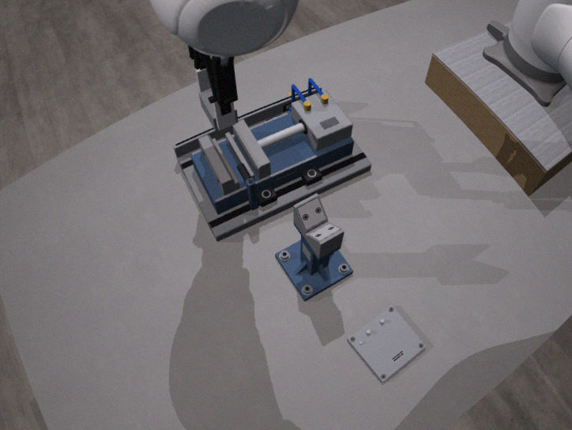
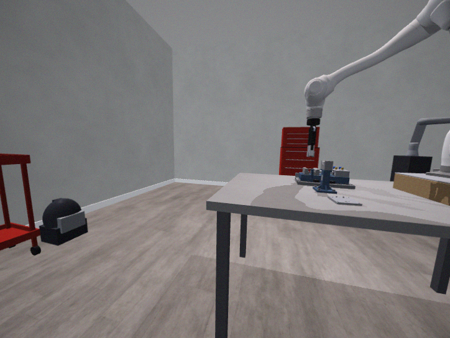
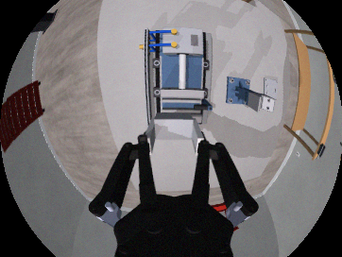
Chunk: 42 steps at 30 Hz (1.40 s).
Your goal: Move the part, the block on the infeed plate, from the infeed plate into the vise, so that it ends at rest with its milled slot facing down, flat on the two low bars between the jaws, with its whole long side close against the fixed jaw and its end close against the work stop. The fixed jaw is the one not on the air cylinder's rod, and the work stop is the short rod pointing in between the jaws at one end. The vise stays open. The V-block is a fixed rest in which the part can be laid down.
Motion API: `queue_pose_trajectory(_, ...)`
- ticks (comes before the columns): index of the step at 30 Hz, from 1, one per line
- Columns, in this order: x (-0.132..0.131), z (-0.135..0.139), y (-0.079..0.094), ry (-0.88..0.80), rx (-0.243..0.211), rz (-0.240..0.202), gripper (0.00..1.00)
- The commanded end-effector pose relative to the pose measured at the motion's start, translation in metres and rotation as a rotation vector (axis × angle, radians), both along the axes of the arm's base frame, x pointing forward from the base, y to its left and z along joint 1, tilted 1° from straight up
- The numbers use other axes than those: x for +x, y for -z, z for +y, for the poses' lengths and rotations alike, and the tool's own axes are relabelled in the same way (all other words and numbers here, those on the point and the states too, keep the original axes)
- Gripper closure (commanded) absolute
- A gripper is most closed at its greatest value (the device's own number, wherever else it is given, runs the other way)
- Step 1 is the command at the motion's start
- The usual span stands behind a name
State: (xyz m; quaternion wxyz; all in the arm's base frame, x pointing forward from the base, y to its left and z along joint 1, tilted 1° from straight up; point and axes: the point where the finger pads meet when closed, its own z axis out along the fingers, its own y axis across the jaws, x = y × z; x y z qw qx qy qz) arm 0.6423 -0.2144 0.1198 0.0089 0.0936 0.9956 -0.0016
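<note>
My gripper (image 1: 220, 115) is shut on the part (image 1: 213, 108), a light grey block that hangs upright between the black fingers. It hangs a little above the far end of the open vise (image 1: 268, 152). In the wrist view the part (image 3: 175, 146) fills the gap between the fingers, with the vise (image 3: 179, 74) below. The fixed jaw (image 1: 217, 164) and the moving jaw (image 1: 251, 150) stand apart with low bars (image 1: 235, 154) between them. The work stop (image 1: 242, 168) is a short dark rod at the near end. I cannot see the part's slot.
The V-block (image 1: 317, 228) stands on a blue base in front of the vise. The infeed plate (image 1: 385, 344) lies empty near the table's front. The air cylinder block (image 1: 323, 119) sits at the vise's right. A wooden plinth (image 1: 499, 115) carries the arm's base.
</note>
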Motion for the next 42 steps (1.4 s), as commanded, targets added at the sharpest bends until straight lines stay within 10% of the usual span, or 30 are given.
queue_pose_trajectory(1, -0.003, 0.0, 0.012, 0.001, 0.005, 0.007, 1.0)
queue_pose_trajectory(42, -0.002, -0.001, 0.043, 0.001, 0.005, 0.007, 1.0)
